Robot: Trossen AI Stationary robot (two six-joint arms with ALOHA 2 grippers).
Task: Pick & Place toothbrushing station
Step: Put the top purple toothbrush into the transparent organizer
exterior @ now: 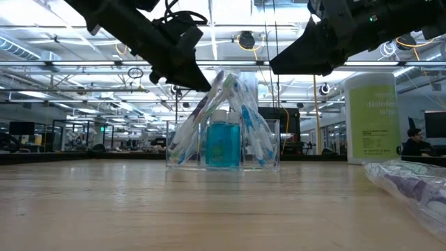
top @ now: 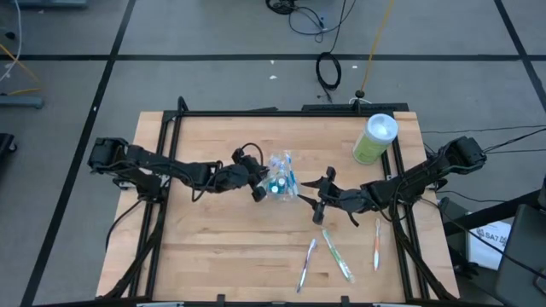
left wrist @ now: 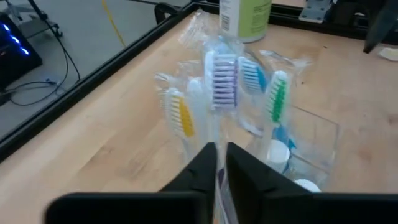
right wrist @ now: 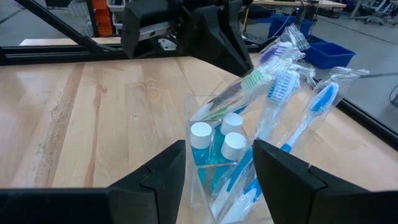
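Partly done, judging by the layout. Standing near the centre of the wooden counter (top: 213,239): a small clear plastic cup (top: 280,182), already stocked with several wrapped toothbrushes (right wrist: 292,81) leaning bristles-up, plus small teal bottles with round white caps (right wrist: 214,142) packed in the bottom. Still lying loose on the counter toward five o'clock of the cup: three more toothbrushes (top: 328,253), one orange-handled, one green, one pale. Left to do, presumably: gathering those three into the cup.

Left end effector (left wrist: 221,163) at nine o'clock of the cup, fingers pressed close together around the wrapped handle of a purple-bristled brush (left wrist: 224,81), seemingly pinching it at the cup's mouth. Right end effector (right wrist: 216,168) at four o'clock of the cup, jaws partly open and empty, aimed at the cup's near wall without touching.

Cup: thin, rigid, transparent, flat-sided with square corners. Brushes: slim, hard plastic handles in crinkly, glossy clear film, likely slippery and springy under a pinch. Bristles blue, green, yellow, purple, in neat tufts. Counter: pale, grained, matte boards in a black metal frame. At one o'clock, well apart: a tall light-green canister (top: 374,139) with a white lid.
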